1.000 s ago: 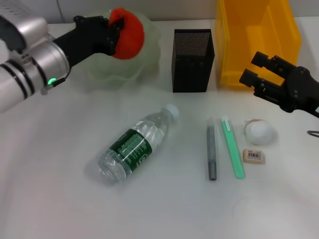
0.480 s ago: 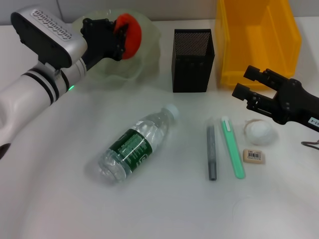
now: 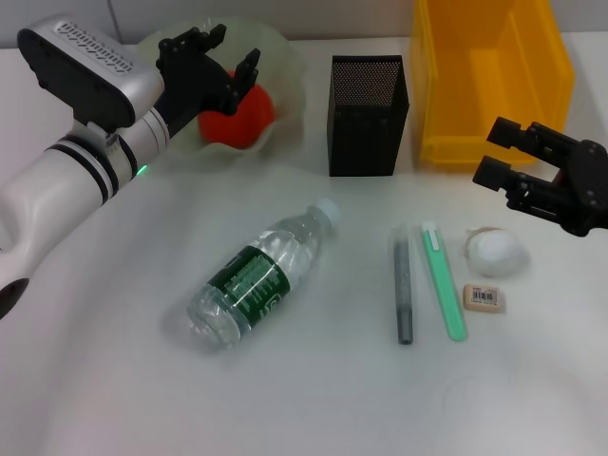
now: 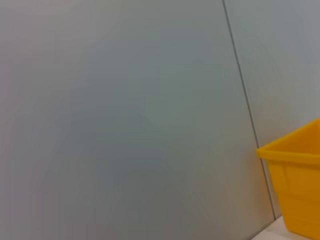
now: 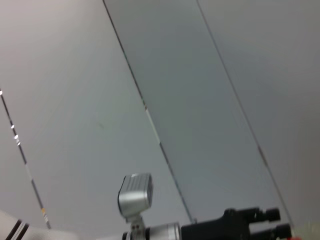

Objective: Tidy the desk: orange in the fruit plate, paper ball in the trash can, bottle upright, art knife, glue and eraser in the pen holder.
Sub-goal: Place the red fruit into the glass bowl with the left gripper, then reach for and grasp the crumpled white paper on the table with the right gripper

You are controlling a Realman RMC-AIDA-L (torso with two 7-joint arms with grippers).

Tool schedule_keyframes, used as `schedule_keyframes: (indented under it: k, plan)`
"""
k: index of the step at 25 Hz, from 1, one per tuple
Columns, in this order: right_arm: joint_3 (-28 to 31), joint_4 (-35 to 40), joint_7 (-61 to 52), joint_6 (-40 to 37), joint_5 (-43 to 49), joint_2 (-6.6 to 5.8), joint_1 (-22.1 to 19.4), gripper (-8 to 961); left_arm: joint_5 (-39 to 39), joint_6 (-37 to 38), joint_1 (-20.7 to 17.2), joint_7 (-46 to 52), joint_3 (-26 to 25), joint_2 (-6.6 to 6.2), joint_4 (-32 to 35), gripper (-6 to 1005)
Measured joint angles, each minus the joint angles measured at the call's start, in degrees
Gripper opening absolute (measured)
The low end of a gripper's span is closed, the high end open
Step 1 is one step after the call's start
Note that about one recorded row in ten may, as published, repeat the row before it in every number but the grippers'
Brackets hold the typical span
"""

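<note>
The orange [image 3: 237, 116] lies inside the pale-green fruit plate [image 3: 288, 66] at the back left. My left gripper [image 3: 230, 65] hovers just above it, open and holding nothing. The bottle [image 3: 255, 277] lies on its side in the middle of the desk. A grey glue stick [image 3: 404, 290], a green art knife [image 3: 444, 282], the eraser [image 3: 483, 297] and the paper ball [image 3: 495, 253] lie at the right. My right gripper [image 3: 494, 150] is open, above the desk just behind the paper ball. The black pen holder [image 3: 369, 116] and yellow trash can [image 3: 489, 81] stand at the back.
The trash can's corner [image 4: 296, 190] shows in the left wrist view against a grey wall. The right wrist view shows only wall panels and the far-off left arm.
My left gripper has opened and let go of the orange, which now rests in the fruit plate. My right gripper has shifted a little right and up.
</note>
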State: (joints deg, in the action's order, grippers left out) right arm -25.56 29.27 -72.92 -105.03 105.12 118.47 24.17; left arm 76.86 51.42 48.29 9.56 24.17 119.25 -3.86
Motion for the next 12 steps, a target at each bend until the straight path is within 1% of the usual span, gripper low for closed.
schedule_keyframes:
  k: [5,7,10,12]
  plan:
    - [-0.60,4.31,-6.49,-0.26,3.34,-0.04,0.79,785,-0.06,0.75,-0.59,2.79,-1.13,0.02,-0.85,559]
    - [-0.62,5.91,-8.96,-0.28,4.25,-0.06,1.08,785,0.07,3.10,-1.46,2.76,-2.81,0.02,-1.73,648]
    - [-1.40,9.78,-12.75,-1.50,4.63,-0.07,1.59,785,0.22,6.73,-2.90,3.58,-3.25,-0.03,-1.96,781]
    - [-3.23,13.97,-16.44,-3.24,4.66,-0.05,2.30,785,0.40,7.97,-3.70,6.87,-3.03,-0.27,-1.18,782]
